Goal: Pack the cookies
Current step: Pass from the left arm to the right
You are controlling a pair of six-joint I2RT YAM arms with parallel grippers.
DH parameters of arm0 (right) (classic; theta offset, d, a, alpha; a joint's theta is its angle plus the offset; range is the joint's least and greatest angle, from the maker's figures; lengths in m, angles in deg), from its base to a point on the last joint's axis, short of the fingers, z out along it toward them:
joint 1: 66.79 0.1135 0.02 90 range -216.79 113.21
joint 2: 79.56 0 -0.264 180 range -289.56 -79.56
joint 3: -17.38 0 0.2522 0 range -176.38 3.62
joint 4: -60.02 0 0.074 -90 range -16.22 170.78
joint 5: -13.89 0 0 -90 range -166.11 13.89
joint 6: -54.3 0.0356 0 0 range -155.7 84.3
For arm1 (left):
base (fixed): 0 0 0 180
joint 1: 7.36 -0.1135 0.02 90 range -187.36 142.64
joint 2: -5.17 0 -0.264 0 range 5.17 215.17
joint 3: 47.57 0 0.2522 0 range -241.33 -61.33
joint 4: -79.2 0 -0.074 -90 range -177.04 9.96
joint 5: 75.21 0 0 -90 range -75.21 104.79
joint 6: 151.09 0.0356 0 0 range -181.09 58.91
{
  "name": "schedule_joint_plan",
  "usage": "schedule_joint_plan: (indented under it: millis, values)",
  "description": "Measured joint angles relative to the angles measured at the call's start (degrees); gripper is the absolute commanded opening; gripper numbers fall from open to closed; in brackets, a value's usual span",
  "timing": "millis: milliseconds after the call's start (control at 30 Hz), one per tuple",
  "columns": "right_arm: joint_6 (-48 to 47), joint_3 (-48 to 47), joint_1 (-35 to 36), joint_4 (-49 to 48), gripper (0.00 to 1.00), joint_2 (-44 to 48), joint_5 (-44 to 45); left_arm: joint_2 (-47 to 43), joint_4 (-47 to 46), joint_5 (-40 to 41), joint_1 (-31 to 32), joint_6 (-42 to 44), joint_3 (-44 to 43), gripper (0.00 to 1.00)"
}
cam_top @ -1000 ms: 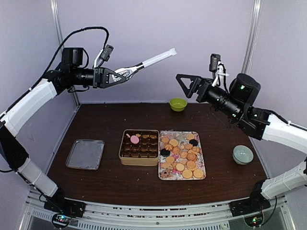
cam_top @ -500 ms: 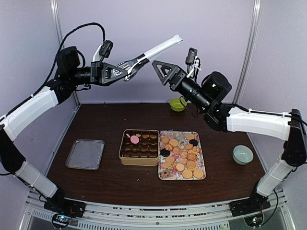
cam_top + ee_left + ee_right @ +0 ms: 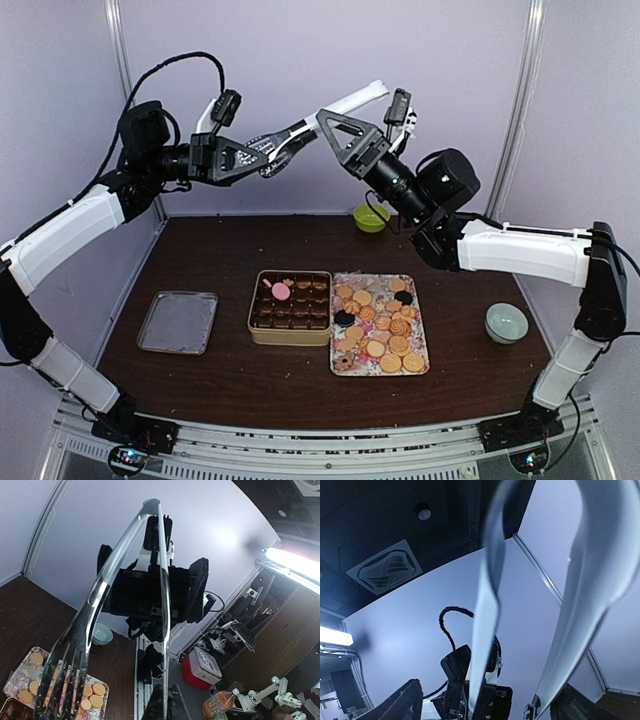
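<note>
The cookies (image 3: 378, 325) lie in a heap on a patterned tray (image 3: 421, 330) at mid-table; they also show in the left wrist view (image 3: 35, 680). A gold tin (image 3: 253, 312) with brown paper cups holds one pink cookie (image 3: 281, 291). My left gripper (image 3: 262, 155) is raised high at the back and shut on metal tongs (image 3: 345, 103), which point right and up. My right gripper (image 3: 330, 125) is open, and its fingers straddle the tongs' far part. In the right wrist view both tong arms (image 3: 485, 605) pass between my open fingers (image 3: 395, 705).
A grey lid (image 3: 178, 322) lies left of the tin. A green bowl (image 3: 371, 217) stands at the back and a pale bowl (image 3: 506, 322) at the right. Both arms are high above the table, close to each other.
My right arm has swung left and up from the right side, and its open jaws now straddle the tongs. The left gripper with the tongs has shifted slightly.
</note>
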Motion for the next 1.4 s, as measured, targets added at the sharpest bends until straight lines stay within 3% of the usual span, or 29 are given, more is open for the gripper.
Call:
schedule_joint_plan:
  millis: [300, 433, 900, 1400]
  values:
    - [3.9, -2.5, -0.3, 1.5, 0.62, -0.8, -3.3, 0.0, -0.3, -1.7, 0.0, 0.8, 0.0, 0.0]
    - [6.0, -2.3, -1.7, 2.0, 0.63, -0.7, -5.6, 0.0, 1.6, -2.0, 0.0, 3.7, -0.1, 0.0]
    - [8.1, 1.4, -7.8, 9.8, 0.66, 5.0, -17.7, 0.0, 24.0, -2.4, -0.1, 23.5, -3.8, 0.0]
    - [8.7, -1.6, -8.4, 15.0, 0.47, 4.5, -29.0, -0.4, 29.9, -3.9, -0.1, 28.9, -5.2, 0.0]
